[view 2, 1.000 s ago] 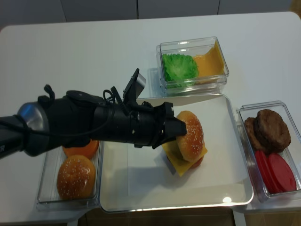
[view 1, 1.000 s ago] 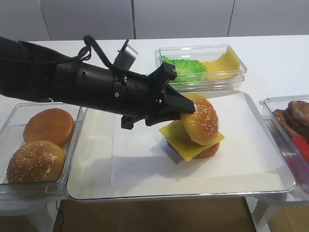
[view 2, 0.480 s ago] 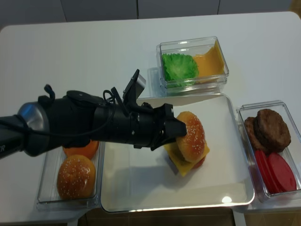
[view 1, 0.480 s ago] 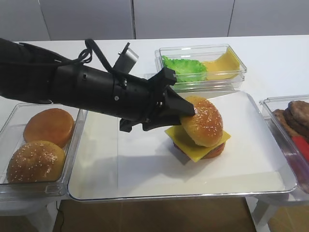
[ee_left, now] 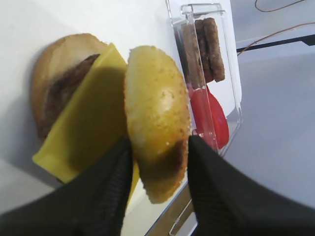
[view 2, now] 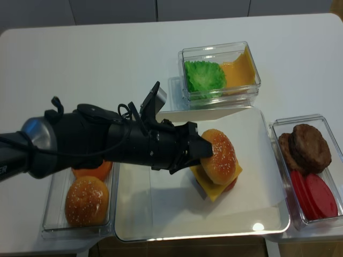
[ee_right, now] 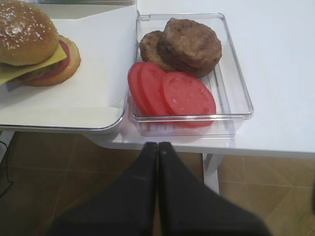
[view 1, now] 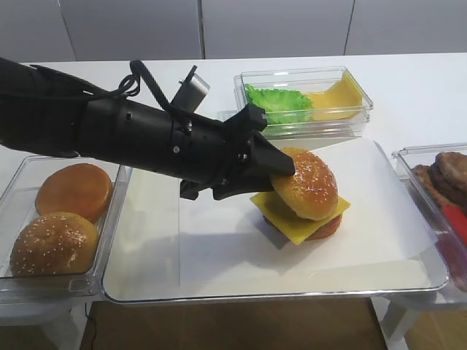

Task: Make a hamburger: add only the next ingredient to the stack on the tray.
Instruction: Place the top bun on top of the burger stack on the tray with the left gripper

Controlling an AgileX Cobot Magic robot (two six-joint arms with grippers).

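**Bun top resting on the cheese, left tool straddling its edge**

The sesame bun top sits on the stack, tilted, right at the tip of the left tool. In the left wrist view the two fingers stand on either side of the bun's near edge, close against it; whether they grip it or have just let go I cannot tell. The right tool is pinched fully together, holding nothing, and hangs off the desk edge below the clear box of patties and tomato slices.

The stack lies ahead of the left tool, on the white paper lining the tray.

Risks, as I judge them:
- The bun leans and overhangs the cheese slice; withdrawing while a finger touches it could drag it off.
- The cheese sits skewed on the patty, so any sideways tug may slide both.
- Pulling back low could catch the paper and shift the whole stack.
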